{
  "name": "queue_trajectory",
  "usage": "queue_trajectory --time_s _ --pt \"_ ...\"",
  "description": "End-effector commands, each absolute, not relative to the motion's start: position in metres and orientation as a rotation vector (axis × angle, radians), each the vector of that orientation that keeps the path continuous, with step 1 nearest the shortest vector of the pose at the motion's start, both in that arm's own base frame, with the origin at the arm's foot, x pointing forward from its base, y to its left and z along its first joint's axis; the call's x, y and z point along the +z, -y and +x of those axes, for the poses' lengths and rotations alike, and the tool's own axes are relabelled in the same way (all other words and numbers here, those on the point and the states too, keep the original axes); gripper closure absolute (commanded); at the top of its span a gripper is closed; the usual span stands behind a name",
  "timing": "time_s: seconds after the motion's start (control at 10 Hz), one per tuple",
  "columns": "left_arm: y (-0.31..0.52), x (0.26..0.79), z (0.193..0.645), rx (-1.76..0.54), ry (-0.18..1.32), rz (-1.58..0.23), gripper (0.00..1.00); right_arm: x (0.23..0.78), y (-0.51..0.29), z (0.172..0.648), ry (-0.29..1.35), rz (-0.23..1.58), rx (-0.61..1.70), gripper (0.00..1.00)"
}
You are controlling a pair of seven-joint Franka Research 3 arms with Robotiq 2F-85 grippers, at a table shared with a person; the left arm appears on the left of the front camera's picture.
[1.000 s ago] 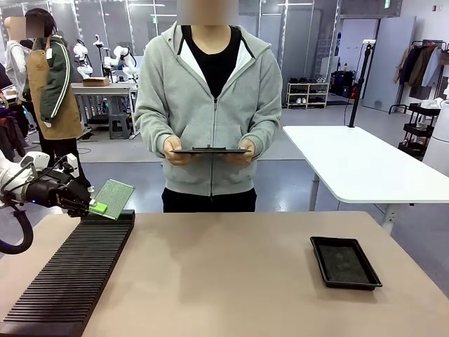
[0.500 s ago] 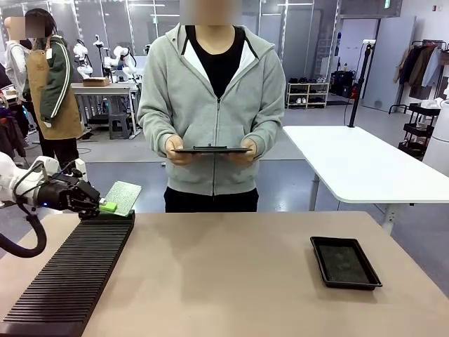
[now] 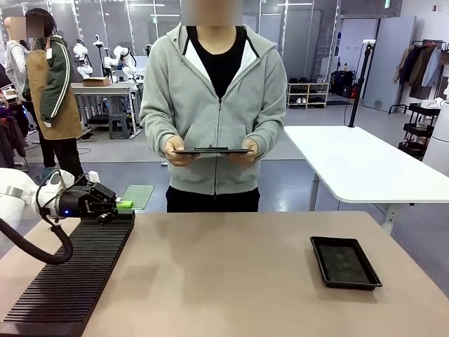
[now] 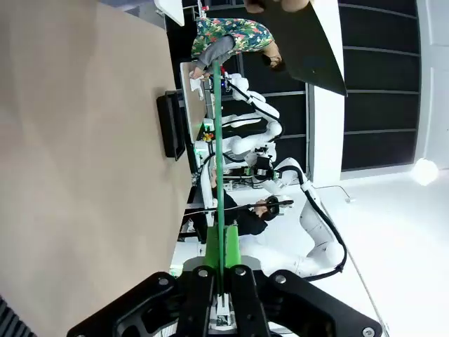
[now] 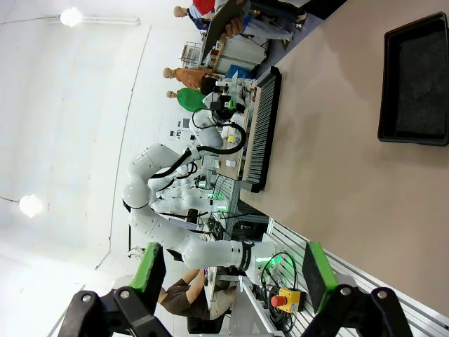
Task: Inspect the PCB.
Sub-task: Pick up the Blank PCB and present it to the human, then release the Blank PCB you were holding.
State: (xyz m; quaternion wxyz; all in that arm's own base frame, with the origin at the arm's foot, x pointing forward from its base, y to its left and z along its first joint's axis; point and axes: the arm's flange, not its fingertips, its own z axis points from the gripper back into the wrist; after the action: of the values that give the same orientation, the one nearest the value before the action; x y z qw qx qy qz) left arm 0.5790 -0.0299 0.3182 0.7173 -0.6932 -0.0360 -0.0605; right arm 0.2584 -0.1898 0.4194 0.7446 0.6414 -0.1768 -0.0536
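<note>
My left gripper [image 3: 121,204] is shut on the near edge of the PCB [image 3: 140,195], a thin green board held almost flat just past the far end of the black slotted rack [image 3: 77,270]. The left wrist view shows the PCB [image 4: 219,112] edge-on as a bright green line rising from between the shut fingers of the left gripper [image 4: 221,270]. In the right wrist view, my right gripper [image 5: 231,277] stands open with nothing between its green pads [image 5: 149,270], high above the table.
Across the table a person holds a dark clipboard [image 3: 210,150] level in both hands. A shallow black tray [image 3: 344,261] lies on the table [image 3: 224,281] at the right. The rack [image 5: 261,133] and tray [image 5: 414,84] also appear in the right wrist view.
My left gripper has moved right and slightly down with the PCB. It turned the board from a tilted, face-on pose to nearly flat.
</note>
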Motion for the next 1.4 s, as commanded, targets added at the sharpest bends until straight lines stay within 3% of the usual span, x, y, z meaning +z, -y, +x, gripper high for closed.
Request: queue_trajectory --time_s 0.0,0.5,1.3 --pt "0.038 0.332 0.593 -0.111 0.030 -1.579 0.97 0.420 0.191 0.256 0.386 1.406 -0.109 0.00" --pt "0.042 0.360 0.595 -0.079 0.034 -1.555 0.97 0.420 0.191 0.256 0.386 1.406 -0.109 0.00" --pt "0.039 0.352 0.593 -0.108 0.036 -1.537 0.97 0.420 0.191 0.256 0.386 1.406 -0.109 0.00"
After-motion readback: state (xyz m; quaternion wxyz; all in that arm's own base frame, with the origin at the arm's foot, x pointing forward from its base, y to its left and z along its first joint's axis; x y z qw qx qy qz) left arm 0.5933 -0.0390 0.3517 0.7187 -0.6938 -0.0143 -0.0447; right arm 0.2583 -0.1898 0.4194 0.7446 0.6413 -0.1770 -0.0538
